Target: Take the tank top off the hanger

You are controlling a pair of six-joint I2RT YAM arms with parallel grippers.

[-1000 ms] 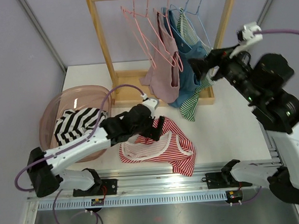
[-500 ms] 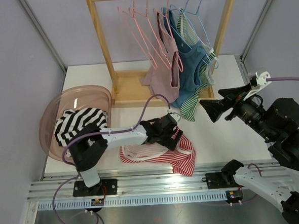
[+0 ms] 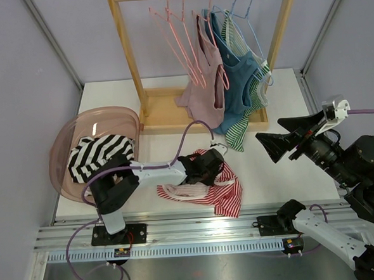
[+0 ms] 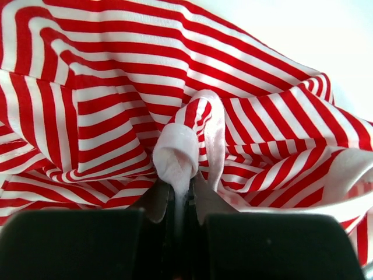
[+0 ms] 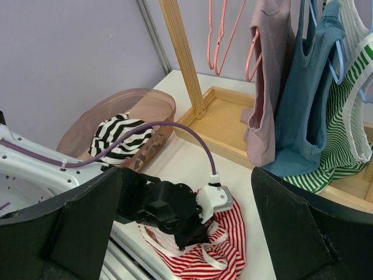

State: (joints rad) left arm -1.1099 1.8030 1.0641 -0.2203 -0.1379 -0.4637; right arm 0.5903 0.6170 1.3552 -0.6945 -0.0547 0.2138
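Two pincers appear in the top view. The left pincer point(image 3: 209, 168) sits low on the surface point(image 3: 273, 96), clenched on the upper edge of the red-striped tank top point(image 3: 209, 194). That garment is on no hanger and lies crumpled at bottom centre of the frame. From the grip point the cloth spreads toward the lower right, with its long axis running roughly left to right. The pink basket point(image 3: 78, 123) (holding a black-and-white striped garment point(image 3: 96, 155)) lies at the left of the frame. The right pincer point(image 3: 271, 145) hovers released, well apart at the right. Judgement: the left arm is nearer, and any carry to the basket would run leftward.

Left wrist view: the jaws stand almost together on a rolled white hem fold point(image 4: 175, 156). Striped cloth fans upward and to both sides, away from the pincer.

Right wrist view: its own fingers point(image 5: 76, 233) stand wide with nothing between them. Three hung tops point(image 5: 309, 105) occupy the upper right, the gripped garment the lower centre.
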